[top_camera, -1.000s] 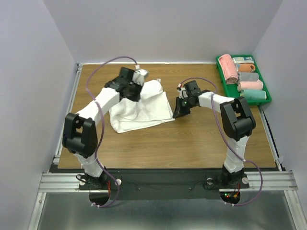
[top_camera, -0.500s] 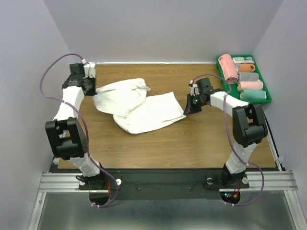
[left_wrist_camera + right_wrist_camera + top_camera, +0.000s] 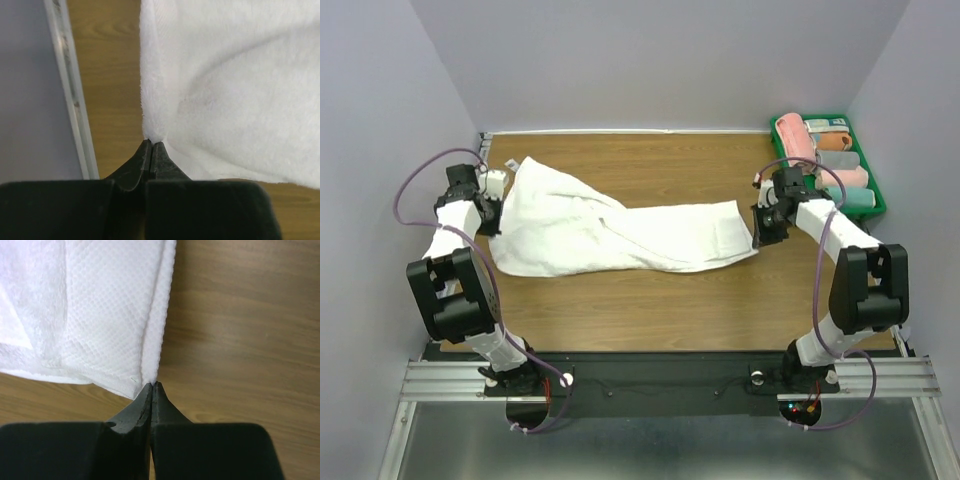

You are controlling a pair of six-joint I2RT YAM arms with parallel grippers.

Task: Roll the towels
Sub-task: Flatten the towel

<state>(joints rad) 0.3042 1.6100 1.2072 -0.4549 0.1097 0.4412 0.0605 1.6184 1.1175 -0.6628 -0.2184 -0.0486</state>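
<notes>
A white towel (image 3: pixel 610 232) lies stretched left to right across the wooden table. My left gripper (image 3: pixel 492 212) is shut on the towel's left edge, near the table's left rail; the left wrist view shows the pinched edge (image 3: pixel 152 135) at my gripper (image 3: pixel 151 144). My right gripper (image 3: pixel 757 232) is shut on the towel's right edge; the right wrist view shows the folded, waffle-textured edge (image 3: pixel 152 372) held at my gripper (image 3: pixel 152 385). The towel sags and wrinkles in the middle.
A green tray (image 3: pixel 876 205) at the back right holds several rolled towels, pink, grey, orange and teal. A metal rail (image 3: pixel 472 190) runs along the table's left edge, close to my left gripper. Bare wood (image 3: pixel 660 300) lies in front of the towel.
Both arms have moved apart, left arm leftward and nearer, right arm rightward. The bunched towel has been pulled out into a long strip between the two grippers.
</notes>
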